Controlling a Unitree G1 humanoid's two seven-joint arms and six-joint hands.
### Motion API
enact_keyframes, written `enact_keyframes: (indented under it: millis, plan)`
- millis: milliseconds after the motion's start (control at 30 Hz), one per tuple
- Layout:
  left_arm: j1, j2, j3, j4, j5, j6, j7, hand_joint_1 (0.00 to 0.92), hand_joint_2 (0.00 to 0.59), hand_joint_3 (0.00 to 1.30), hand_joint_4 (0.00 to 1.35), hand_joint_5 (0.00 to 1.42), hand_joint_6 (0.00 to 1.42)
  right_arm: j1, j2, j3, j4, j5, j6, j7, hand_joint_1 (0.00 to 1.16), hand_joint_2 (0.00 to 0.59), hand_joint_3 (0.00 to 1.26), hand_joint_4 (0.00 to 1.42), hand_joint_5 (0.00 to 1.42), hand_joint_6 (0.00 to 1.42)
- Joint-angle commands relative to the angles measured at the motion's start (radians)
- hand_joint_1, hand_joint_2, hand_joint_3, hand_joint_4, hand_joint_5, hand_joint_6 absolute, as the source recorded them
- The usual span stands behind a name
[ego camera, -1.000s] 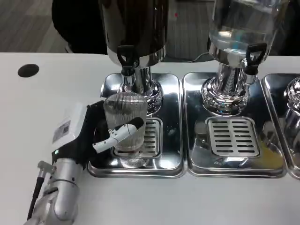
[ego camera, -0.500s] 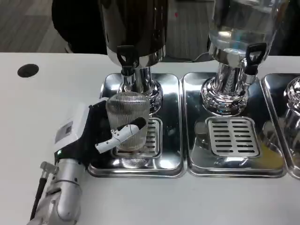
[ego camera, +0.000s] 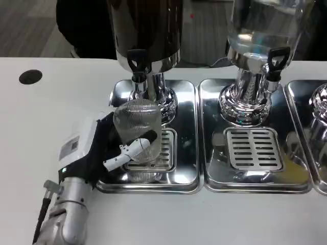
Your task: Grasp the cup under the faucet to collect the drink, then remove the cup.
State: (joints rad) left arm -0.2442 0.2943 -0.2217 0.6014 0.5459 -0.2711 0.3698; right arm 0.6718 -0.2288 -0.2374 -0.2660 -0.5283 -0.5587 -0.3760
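- The left hand [ego camera: 104, 148] is wrapped around a ribbed clear cup [ego camera: 137, 130], a white-and-black finger [ego camera: 130, 149] curled across its near side and the palm against its left side.
- The cup sits over the slotted grate [ego camera: 164, 148] of the left drip tray [ego camera: 181, 176], just on the near side of the dark drink dispenser [ego camera: 145, 30]. It looks tilted, its mouth leaning toward the near left.
- The black tap [ego camera: 137, 64] hangs over the far part of the tray, above and a little beyond the cup's rim. From here I judge the cup is not squarely under the spout.
- I cannot tell whether any drink is in the cup; the ribbed wall hides it.
- To do this step well, the hand should bring the cup upright and ease it toward the far side until its mouth sits directly below the tap, keeping the base over the grate so any drips land in the tray.
- The hold should stay firm but gentle: the cup looks thin and slippery, and a hard squeeze could deform it or make it pop out.
- When lifting away, it would be wise to draw the cup straight toward the near side, level, clear of the chrome stand [ego camera: 153, 97].
- A second, clear dispenser [ego camera: 263, 30] stands to the right on its own tray [ego camera: 214, 176]; it plays no part here.
- The table [ego camera: 51, 102] is white.
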Motion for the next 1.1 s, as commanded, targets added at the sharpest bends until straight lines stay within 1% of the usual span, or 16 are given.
enact_keyframes:
  millis: [33,100,133,167,267,333,467,667,900,967,1100]
  plan:
    - [0.018,0.001,-0.002,-0.016,-0.023,-0.006,-0.038,0.117,0.13,0.24,0.05,0.23,0.42,0.006,0.005,-0.012,0.006,0.006,-0.019,0.002,0.41,0.586,0.11,0.09,0.0,0.0]
    - [0.02,0.001,-0.001,-0.019,-0.037,-0.007,-0.055,0.108,0.108,0.18,0.01,0.18,0.33,0.007,0.005,-0.014,0.007,0.008,-0.023,0.001,0.41,0.586,0.11,0.09,0.0,0.0]
    - [0.021,0.001,-0.002,-0.021,-0.043,-0.006,-0.066,0.091,0.085,0.13,0.0,0.14,0.28,0.008,0.006,-0.015,0.008,0.009,-0.025,0.001,0.41,0.586,0.11,0.09,0.0,0.0]
    - [0.021,0.001,-0.003,-0.022,-0.047,-0.005,-0.077,0.08,0.078,0.1,0.0,0.11,0.24,0.009,0.006,-0.016,0.008,0.01,-0.028,0.001,0.41,0.586,0.11,0.09,0.0,0.0]
    - [0.024,0.002,-0.004,-0.026,-0.056,-0.001,-0.103,0.053,0.043,0.02,0.0,0.06,0.15,0.011,0.008,-0.019,0.01,0.011,-0.033,0.001,0.41,0.586,0.11,0.09,0.0,0.0]
    - [0.028,0.009,-0.005,-0.029,-0.057,0.003,-0.122,0.045,0.024,0.0,0.0,0.03,0.1,0.012,0.01,-0.02,0.01,0.011,-0.035,0.001,0.41,0.586,0.11,0.1,0.0,0.0]
    - [0.037,0.02,-0.004,-0.039,-0.066,0.005,-0.144,0.043,0.011,0.0,0.0,0.01,0.02,0.013,0.013,-0.023,0.007,0.011,-0.038,0.003,0.41,0.586,0.11,0.1,0.0,0.0]
    - [0.066,0.036,0.01,-0.09,-0.083,0.011,-0.183,0.048,0.006,0.0,0.0,0.0,0.0,0.009,0.018,-0.023,0.001,0.008,-0.036,0.007,0.41,0.586,0.11,0.1,0.0,0.0]
    - [0.126,0.049,0.055,-0.202,-0.12,0.023,-0.206,0.032,0.001,0.0,0.0,0.0,0.0,-0.005,0.02,-0.019,0.018,0.005,-0.028,0.01,0.41,0.586,0.11,0.1,0.0,0.0]
    - [0.148,0.048,0.077,-0.237,-0.128,0.024,-0.202,0.021,0.004,0.0,0.0,0.0,0.0,-0.011,0.021,-0.019,0.026,0.003,-0.026,0.01,0.41,0.586,0.11,0.1,0.0,0.0]
    - [0.173,0.043,0.1,-0.284,-0.135,0.03,-0.201,0.016,0.004,0.0,0.0,0.0,0.0,-0.018,0.023,-0.018,0.034,-0.001,-0.025,0.01,0.41,0.586,0.11,0.1,0.0,0.0]
